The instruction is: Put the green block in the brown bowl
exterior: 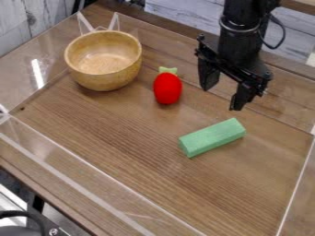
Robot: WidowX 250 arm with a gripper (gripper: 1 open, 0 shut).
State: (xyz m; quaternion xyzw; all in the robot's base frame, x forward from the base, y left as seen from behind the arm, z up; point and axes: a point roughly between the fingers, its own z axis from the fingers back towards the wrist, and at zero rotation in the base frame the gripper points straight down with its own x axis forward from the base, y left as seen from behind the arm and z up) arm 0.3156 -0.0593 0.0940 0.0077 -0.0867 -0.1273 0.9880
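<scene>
Wood-grain table [110,147] w/ clear walls; green block [212,137] flat; brown bowl [103,59] far-left

The arm [252,18] ran out of the picture at the top edge, so everything above its black wrist was cut off. The wooden table [135,157] was cropped at the left, right and bottom edges, and beyond its near left edge was a dark, blurred shape [18,221] too unclear to name. Behind the brown bowl [103,60], pale thin rods [87,20] at the far edge were partly hidden by the rim and too small to identify.
</scene>
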